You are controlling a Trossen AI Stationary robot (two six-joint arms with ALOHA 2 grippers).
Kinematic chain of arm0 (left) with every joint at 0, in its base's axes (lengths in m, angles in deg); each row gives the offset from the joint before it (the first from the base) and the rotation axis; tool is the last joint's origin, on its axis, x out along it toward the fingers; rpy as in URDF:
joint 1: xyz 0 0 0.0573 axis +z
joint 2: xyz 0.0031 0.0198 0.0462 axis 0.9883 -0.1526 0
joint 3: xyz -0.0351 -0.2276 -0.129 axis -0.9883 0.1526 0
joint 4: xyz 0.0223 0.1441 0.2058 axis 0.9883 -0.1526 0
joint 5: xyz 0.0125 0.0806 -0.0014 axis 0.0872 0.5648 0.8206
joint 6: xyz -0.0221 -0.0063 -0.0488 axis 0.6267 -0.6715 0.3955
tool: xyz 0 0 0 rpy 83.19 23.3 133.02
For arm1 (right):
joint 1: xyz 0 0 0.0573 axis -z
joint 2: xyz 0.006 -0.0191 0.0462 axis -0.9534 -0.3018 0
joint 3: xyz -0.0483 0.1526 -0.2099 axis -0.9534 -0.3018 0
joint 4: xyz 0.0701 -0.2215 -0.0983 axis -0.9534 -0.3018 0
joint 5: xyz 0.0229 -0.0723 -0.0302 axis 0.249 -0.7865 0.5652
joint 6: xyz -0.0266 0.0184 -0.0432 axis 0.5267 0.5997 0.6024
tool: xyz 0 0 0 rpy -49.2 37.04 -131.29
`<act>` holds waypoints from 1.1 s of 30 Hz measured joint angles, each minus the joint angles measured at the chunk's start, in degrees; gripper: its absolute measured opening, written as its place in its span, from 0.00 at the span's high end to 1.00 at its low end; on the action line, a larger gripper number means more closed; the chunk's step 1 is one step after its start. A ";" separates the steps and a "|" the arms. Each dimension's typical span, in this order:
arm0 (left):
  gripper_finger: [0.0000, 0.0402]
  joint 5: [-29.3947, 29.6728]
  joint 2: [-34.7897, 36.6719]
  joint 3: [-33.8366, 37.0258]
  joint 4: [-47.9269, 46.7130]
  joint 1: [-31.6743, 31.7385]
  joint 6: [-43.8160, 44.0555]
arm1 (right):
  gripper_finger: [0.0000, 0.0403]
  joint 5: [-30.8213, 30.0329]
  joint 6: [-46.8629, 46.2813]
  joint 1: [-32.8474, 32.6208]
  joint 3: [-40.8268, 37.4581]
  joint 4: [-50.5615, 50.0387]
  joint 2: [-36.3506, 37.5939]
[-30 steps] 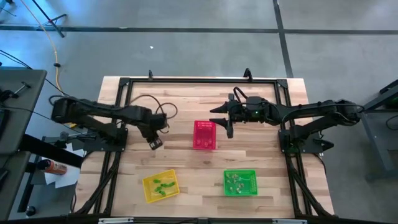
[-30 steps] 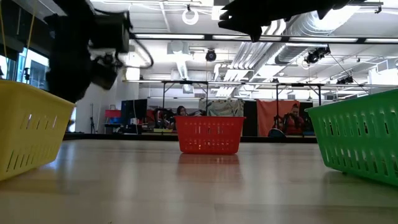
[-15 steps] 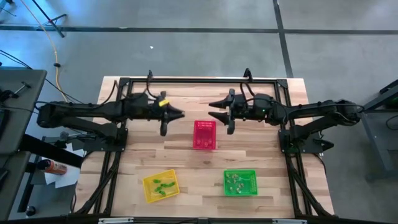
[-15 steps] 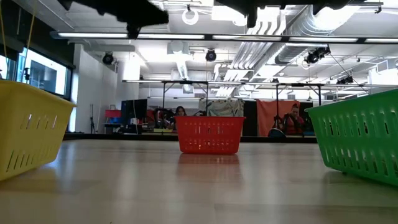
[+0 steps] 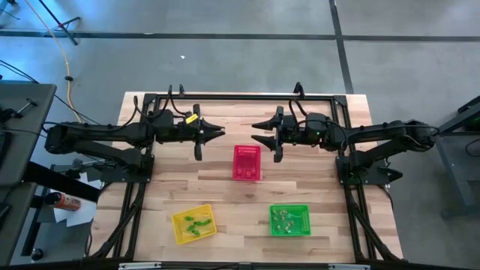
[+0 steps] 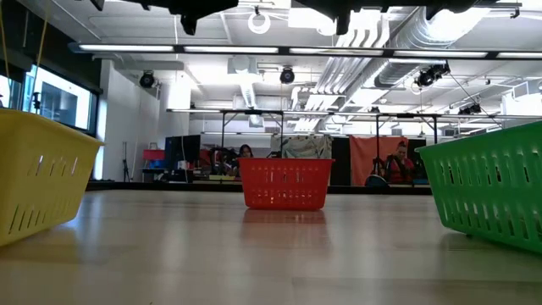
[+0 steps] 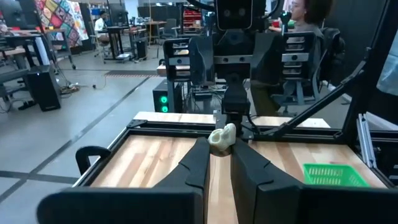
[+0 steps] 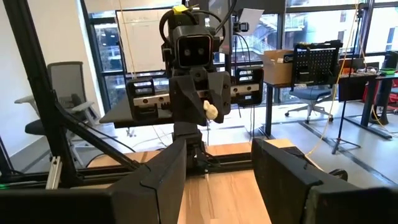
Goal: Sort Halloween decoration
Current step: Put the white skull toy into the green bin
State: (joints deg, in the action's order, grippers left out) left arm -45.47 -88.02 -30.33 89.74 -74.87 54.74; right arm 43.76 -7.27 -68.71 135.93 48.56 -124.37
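My left gripper [image 5: 220, 133] hangs high over the table's far middle, level and pointing at the right arm. It is shut on a pale whitish Halloween decoration [image 7: 222, 136], which also shows in the right wrist view [image 8: 211, 110]. My right gripper [image 5: 253, 132] faces it from the right, open, with nothing between its fingers. The red basket [image 5: 246, 162] stands on the table just nearer than the gap between the two grippers. Green trinkets lie in the yellow basket [image 5: 193, 223], and pale and green ones in the green basket [image 5: 289, 220]. My left gripper pinches the pale decoration's lower part [image 7: 219, 143] between its two fingertips. The fingers lie level and point toward the table's right side. The trinket stands out past the tips, lifted well clear of the table.
A black frame [image 5: 244, 97] runs around the tabletop's edges. The yellow basket [image 6: 38, 174] and the green basket [image 6: 491, 191] stand near the front edge, with bare wood between them and the red basket [image 6: 285, 182]. People sit in the room behind.
My left gripper has risen from low over the table left of the red basket, going toward the far edge and the right. It has swung from pointing down to level and stays shut. My right gripper has tipped up slightly and stays open.
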 joint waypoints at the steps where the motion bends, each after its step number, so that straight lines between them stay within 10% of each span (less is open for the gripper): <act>1: 0.94 0.00 0.00 0.00 -0.01 0.00 0.00 | 0.56 -0.02 0.00 0.00 0.00 -0.01 0.00; 15: 0.94 0.02 -4.33 -0.02 3.83 -2.03 0.19 | 0.56 -0.04 1.11 0.37 0.00 1.94 0.10; 33: 0.94 -0.80 -48.80 -21.93 13.68 -15.83 -0.42 | 0.56 -8.18 12.04 12.21 -0.02 4.93 7.37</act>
State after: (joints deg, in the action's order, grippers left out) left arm -46.27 -136.82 -52.27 103.43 -90.70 54.32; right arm 35.58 4.77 -56.49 135.91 53.49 -117.01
